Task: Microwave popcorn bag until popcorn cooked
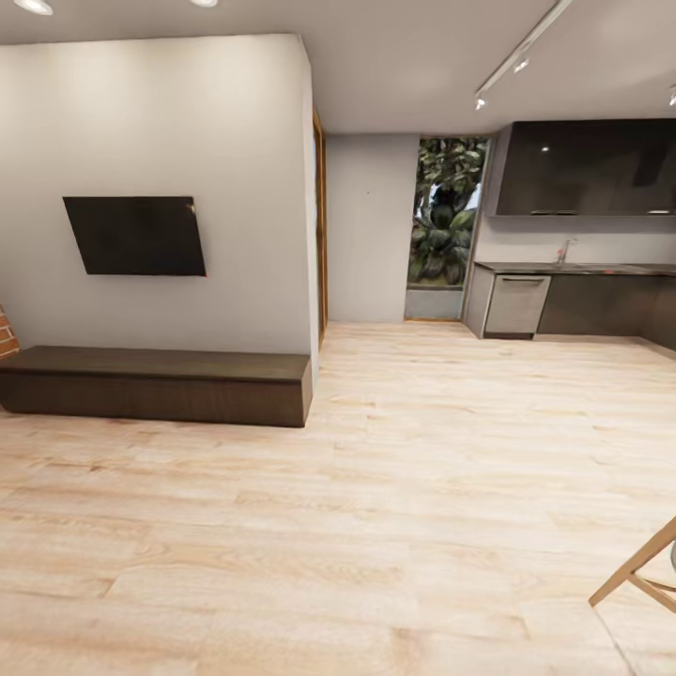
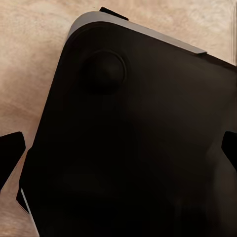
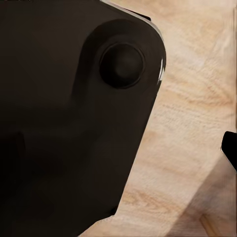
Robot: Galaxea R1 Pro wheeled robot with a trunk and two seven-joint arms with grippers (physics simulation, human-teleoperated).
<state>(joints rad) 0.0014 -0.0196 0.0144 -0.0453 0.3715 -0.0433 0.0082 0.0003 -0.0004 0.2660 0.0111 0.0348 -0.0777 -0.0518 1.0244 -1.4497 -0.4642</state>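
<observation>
head view: kitchen [image 1: 573,272] at two o'clock, desk [image 1: 573,268] distant, popcorn bag unsighted. judged light, crushable paper; grip below the rolled rim. finger state cannot be told.

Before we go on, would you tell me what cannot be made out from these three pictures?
- Head view: the far glossy grey countertop is too small to tell what stands on it.
- Head view: the pale wooden frame is cut off by the picture's edge.
- Wrist views: dark fingertips are cropped at the edges; jaw state unclear.
</observation>
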